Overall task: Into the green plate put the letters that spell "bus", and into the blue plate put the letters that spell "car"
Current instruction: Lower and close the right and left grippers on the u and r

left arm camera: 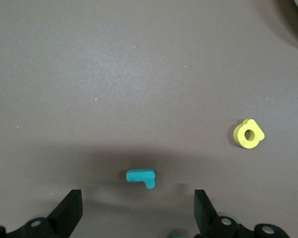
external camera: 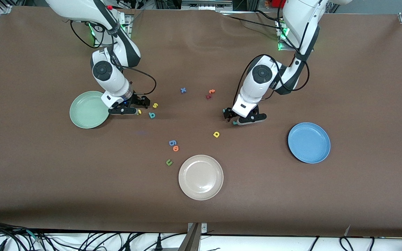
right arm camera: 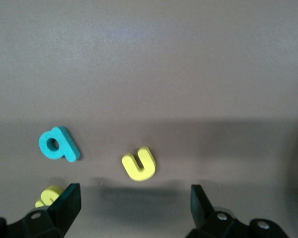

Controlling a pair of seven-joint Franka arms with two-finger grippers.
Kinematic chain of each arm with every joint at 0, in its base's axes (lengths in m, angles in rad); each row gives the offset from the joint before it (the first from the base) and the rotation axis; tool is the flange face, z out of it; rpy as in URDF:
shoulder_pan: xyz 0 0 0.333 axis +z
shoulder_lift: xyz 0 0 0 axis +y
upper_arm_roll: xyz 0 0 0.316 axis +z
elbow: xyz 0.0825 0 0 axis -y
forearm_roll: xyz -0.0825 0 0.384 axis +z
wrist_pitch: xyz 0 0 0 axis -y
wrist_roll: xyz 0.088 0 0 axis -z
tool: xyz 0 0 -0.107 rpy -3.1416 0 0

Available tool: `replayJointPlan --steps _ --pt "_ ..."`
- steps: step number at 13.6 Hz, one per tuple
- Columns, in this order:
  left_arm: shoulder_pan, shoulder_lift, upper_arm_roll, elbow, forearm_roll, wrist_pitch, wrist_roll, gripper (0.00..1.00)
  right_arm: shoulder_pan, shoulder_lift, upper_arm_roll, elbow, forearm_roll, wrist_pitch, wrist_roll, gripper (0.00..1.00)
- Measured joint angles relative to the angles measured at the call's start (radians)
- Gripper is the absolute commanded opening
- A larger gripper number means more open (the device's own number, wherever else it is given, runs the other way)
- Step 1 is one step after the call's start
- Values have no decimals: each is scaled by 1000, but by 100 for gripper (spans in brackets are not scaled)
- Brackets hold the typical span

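My right gripper [external camera: 134,108] [right arm camera: 135,199] hangs open low over the table beside the green plate [external camera: 88,109]. The yellow u [external camera: 139,111] [right arm camera: 138,163] lies just ahead of its fingertips, with the teal b [external camera: 151,115] [right arm camera: 58,144] and yellow s [external camera: 155,105] [right arm camera: 48,195] close by; one finger partly hides the s. My left gripper [external camera: 240,120] [left arm camera: 137,204] is open over the small teal r [left arm camera: 141,176] [external camera: 235,122]. A sliver of another teal piece [left arm camera: 176,233] shows under its wrist. The yellow a [external camera: 216,134] [left arm camera: 248,134] lies nearer the front camera. The blue plate [external camera: 309,142] holds nothing.
A beige-white plate [external camera: 201,177] sits near the front edge. A blue g [external camera: 172,142], orange o [external camera: 176,148] and green u [external camera: 169,162] lie beside it. A blue x [external camera: 183,90] and orange and dark red letters [external camera: 210,93] lie farther back, mid-table.
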Motion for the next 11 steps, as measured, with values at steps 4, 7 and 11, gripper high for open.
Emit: replayJointPlan --steps 4,7,11 --pt "-1 27 0 22 28 0 0 90 -2 12 -1 0 0 16 -39 76" --pt "-6 51 1 29 36 0 0 82 -2 12 -5 1 0 22 -97 75" --pt "-15 69 5 69 57 -60 1 65 -7 12 -20 2 0 26 -155 75"
